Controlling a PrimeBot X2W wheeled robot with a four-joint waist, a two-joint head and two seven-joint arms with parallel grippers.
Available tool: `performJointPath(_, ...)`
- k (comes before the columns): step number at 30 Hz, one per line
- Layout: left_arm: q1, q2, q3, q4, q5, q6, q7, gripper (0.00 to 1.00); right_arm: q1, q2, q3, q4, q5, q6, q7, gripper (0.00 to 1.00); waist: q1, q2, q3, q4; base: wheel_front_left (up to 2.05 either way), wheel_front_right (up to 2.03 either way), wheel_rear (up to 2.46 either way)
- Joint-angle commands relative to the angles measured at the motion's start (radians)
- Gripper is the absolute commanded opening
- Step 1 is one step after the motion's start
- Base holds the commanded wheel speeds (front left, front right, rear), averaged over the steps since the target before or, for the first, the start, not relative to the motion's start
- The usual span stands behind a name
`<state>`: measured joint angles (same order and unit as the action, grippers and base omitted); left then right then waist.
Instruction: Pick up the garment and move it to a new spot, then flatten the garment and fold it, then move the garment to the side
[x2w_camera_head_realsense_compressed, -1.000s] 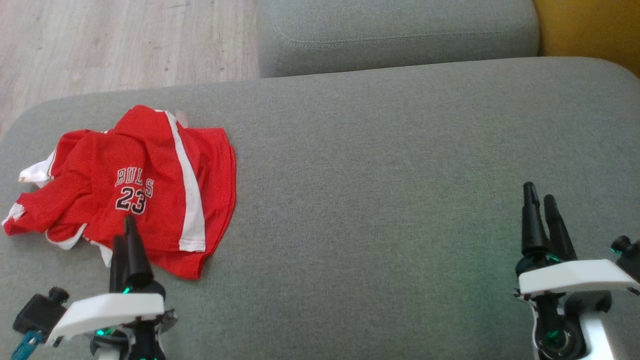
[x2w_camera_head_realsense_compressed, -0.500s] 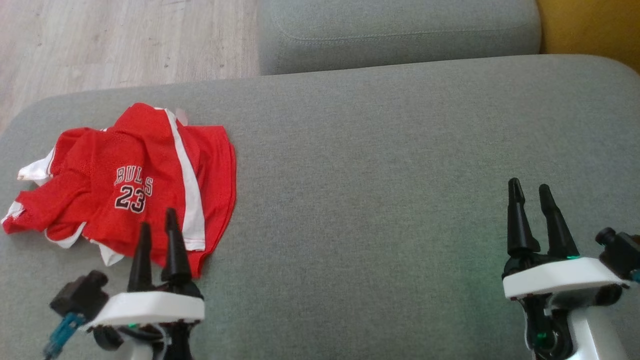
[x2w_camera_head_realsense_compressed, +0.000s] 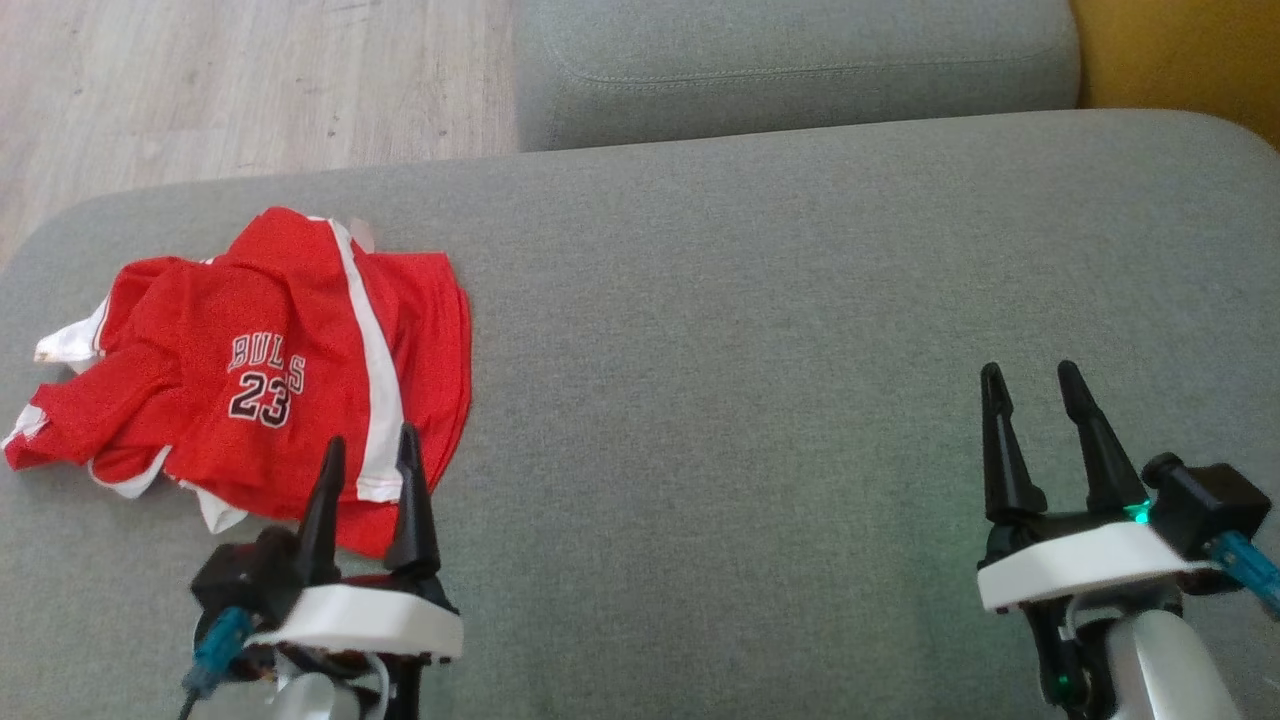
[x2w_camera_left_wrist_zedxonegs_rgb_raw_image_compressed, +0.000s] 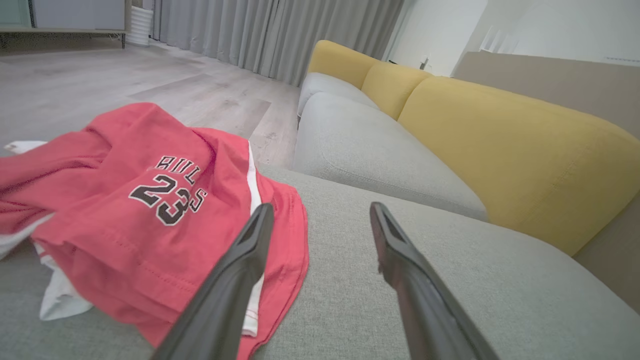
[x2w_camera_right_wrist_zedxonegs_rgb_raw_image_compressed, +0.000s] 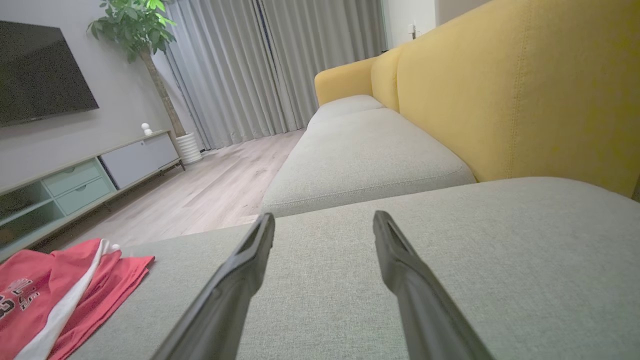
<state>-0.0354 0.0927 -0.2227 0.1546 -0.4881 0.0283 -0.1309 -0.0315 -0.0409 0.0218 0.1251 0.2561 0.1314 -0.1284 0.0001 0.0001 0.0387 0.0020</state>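
Plainly, the red garment (x2w_camera_head_realsense_compressed: 250, 370), a jersey with white stripes and the print "BULLS 23", lies crumpled on the left part of the wide grey seat cushion (x2w_camera_head_realsense_compressed: 750, 330), near that cushion's left and far edges. The left gripper (x2w_camera_head_realsense_compressed: 371, 434) hovers at the garment's near right corner. In the head view its two dark fingers stand spread, with their tips over the red hem beside the white stripe, and I cannot tell whether they touch the cloth. In the left wrist view one finger crosses the hem while the other lies over grey fabric just right of the garment's edge, so the gap between them straddles that edge. The right gripper (x2w_camera_head_realsense_compressed: 1030, 367) hangs well apart from the garment, over the right part of the same cushion, its fingers also spread and gripping nothing. Between the two grippers the cushion is open grey fabric, a broad stretch running from the garment's right hem across to the cushion's rounded right end. The cushion's far edge curves up from the left, where pale wood floor (x2w_camera_head_realsense_compressed: 250, 90) shows beyond it, and in the middle it meets a second grey cushion (x2w_camera_head_realsense_compressed: 790, 70). A yellow backrest (x2w_camera_head_realsense_compressed: 1180, 60) rises at the far right. White cloth pokes out at the garment's left side and under its near edge, close to the cushion's left rim.
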Motion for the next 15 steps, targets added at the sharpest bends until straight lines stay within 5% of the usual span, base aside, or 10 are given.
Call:
performJointPath(1, -0.059, 0.023, 0.0, -0.036, 0.046, 0.017, -0.016, 1.0, -0.05, -0.007, 0.021, -0.041, -0.051, -0.001, -0.019, 1.0, 0.0, -0.0001, 0.0, 0.0, 0.0, 0.0, 0.0)
performJointPath(15, -0.084, 0.076, -0.11, -0.036, 0.186, 0.084, -0.055, 1.0, -0.058, -0.008, 0.04, -0.065, -0.244, -0.001, -0.058, 1.0, -0.0001, -0.0001, 0.002, -0.003, 0.0, 0.0, 0.0)
